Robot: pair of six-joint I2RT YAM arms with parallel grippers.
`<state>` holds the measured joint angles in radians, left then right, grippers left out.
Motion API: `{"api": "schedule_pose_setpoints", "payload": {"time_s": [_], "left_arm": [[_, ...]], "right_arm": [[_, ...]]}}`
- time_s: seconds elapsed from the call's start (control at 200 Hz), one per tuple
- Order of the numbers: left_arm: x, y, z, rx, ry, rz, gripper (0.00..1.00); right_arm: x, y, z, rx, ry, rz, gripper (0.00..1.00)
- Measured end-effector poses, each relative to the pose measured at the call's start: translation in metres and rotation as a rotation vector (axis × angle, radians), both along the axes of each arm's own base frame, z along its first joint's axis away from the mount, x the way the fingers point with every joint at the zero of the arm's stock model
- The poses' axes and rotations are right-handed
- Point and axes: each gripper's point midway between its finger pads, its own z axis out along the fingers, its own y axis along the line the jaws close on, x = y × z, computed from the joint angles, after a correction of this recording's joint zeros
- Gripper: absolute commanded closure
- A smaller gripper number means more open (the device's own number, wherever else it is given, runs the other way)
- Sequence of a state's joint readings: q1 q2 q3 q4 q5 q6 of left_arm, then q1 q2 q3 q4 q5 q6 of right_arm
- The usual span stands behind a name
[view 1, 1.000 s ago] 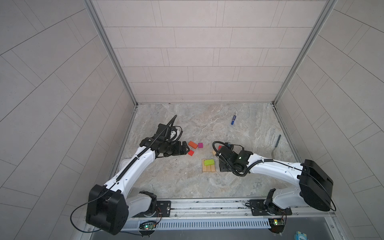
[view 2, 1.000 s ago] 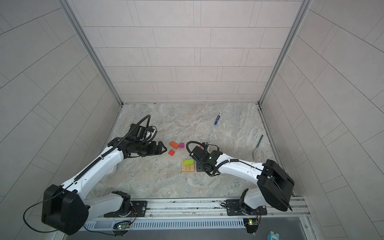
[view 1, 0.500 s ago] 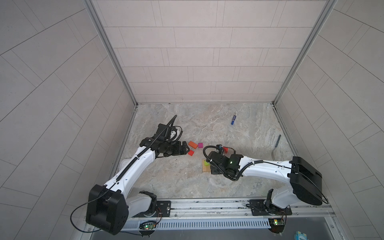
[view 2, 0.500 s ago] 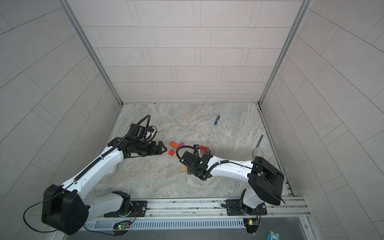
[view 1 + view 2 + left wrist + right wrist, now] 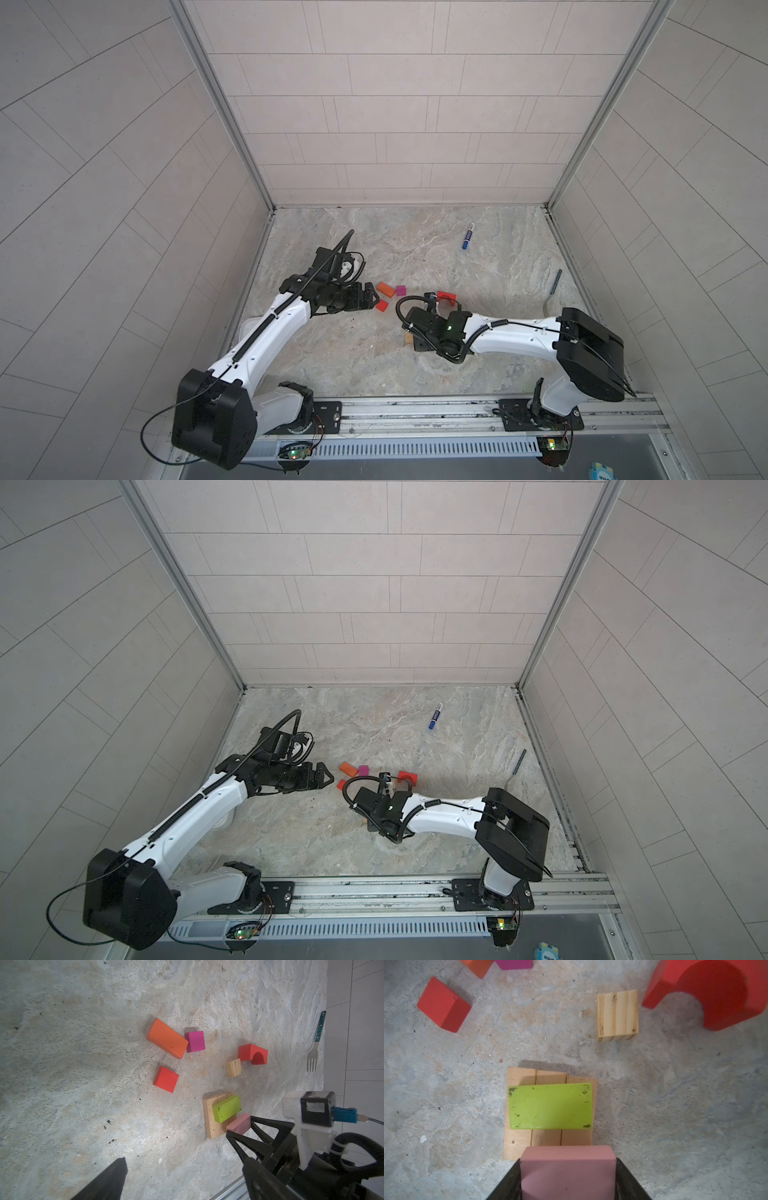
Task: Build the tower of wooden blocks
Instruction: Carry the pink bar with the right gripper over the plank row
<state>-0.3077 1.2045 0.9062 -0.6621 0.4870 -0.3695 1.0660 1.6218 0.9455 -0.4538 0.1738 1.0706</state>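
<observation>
- Right gripper (image 5: 239, 1126) is low over the edge of the planks (image 5: 519, 1140), its fingers pinching the pink brick (image 5: 566, 1159).
- Left gripper (image 5: 372, 297) hovers beside the red cube (image 5: 382, 306), fingers spread (nothing held).
- Green brick (image 5: 550, 1105) lies across the planks, with bare floor around the stack.
- Tan cube (image 5: 617, 1013) and arch (image 5: 716, 991) lie near.

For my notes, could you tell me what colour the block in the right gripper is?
The block is pale pink, clearest in the right wrist view.
</observation>
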Motion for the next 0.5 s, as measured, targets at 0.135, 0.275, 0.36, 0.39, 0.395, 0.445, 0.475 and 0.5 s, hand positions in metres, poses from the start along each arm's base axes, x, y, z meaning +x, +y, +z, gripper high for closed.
{"api": "schedule_pose_setpoints", "payload": {"time_s": [0.135, 0.275, 0.36, 0.39, 0.395, 0.445, 0.475, 0.5], "left_arm": [[0.0, 0.0, 0.0, 0.0, 0.0, 0.0, 0.06], [0.0, 0.0, 0.0, -0.001, 0.001, 0.0, 0.06], [0.0, 0.0, 0.0, -0.001, 0.001, 0.0, 0.06], [0.0, 0.0, 0.0, 0.0, 0.001, 0.0, 0.06], [0.0, 0.0, 0.0, 0.0, 0.001, 0.0, 0.06], [0.0, 0.0, -0.001, 0.0, 0.002, 0.0, 0.06], [0.0, 0.0, -0.001, 0.0, 0.002, -0.001, 0.06], [-0.001, 0.0, -0.001, 0.0, 0.002, -0.001, 0.06]], "right_arm": [[0.001, 0.007, 0.001, 0.007, -0.003, 0.004, 0.54], [0.002, 0.011, 0.003, 0.012, -0.009, 0.005, 0.54], [0.002, 0.012, 0.003, 0.011, -0.012, 0.004, 0.54], [0.003, 0.012, 0.003, 0.01, -0.013, 0.002, 0.53], [0.003, 0.012, 0.003, 0.009, -0.013, 0.002, 0.53], [0.003, 0.012, 0.002, 0.006, -0.012, 0.0, 0.53], [0.003, 0.011, 0.0, 0.002, -0.01, -0.001, 0.53], [0.003, 0.011, 0.0, 0.0, -0.01, -0.001, 0.53]]}}
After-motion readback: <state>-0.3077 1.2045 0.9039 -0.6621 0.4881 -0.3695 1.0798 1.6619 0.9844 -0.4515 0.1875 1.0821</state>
